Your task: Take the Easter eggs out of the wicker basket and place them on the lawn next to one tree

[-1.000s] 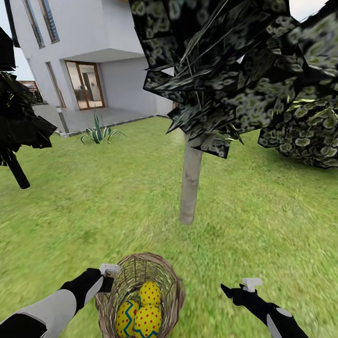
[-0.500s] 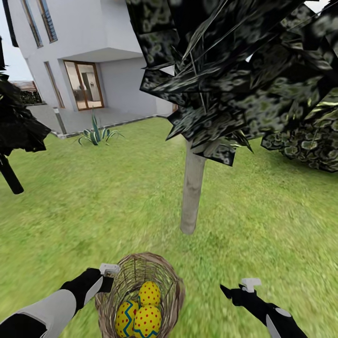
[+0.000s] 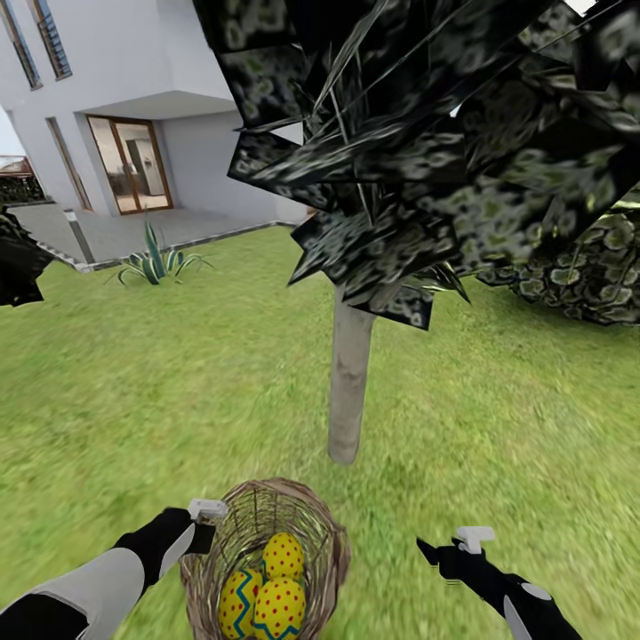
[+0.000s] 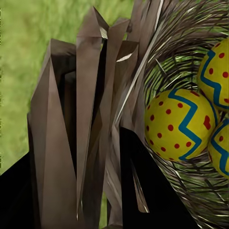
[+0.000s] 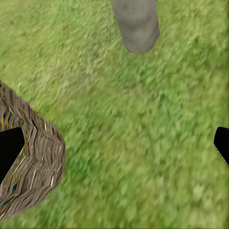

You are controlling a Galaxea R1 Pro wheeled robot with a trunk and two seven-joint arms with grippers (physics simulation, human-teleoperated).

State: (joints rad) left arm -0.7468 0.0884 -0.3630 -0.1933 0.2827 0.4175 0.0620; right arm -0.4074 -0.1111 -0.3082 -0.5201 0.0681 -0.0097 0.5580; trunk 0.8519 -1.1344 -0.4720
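Observation:
Three yellow Easter eggs (image 3: 283, 556) (image 3: 238, 603) (image 3: 280, 609) with red dots and blue zigzags lie inside the brown wicker basket (image 3: 203, 578), low in the head view. My left gripper (image 3: 204, 526) is shut on the basket's rim loop; the left wrist view has the gripper (image 4: 78, 152) around the woven handle (image 4: 90, 119), with the eggs (image 4: 179, 124) (image 4: 217, 71) just beyond. My right gripper (image 3: 437, 556) hangs open over the lawn (image 3: 133, 400), right of the basket. The tree (image 3: 348, 382), pale-trunked, stands just past the basket. In the right wrist view, the trunk base (image 5: 138, 24) and basket wall (image 5: 33, 162) show.
A white house with a glass door (image 3: 129, 164) stands at the back left, a spiky plant (image 3: 153, 262) and a short post (image 3: 78, 236) near its paving. A dark bush (image 3: 578, 276) fills the right; dark foliage (image 3: 13, 267) pokes in at left.
The whole view has shifted: the tree trunk now sits lower and a little further left, and the house has slid left. Basket and both grippers keep their place in the picture.

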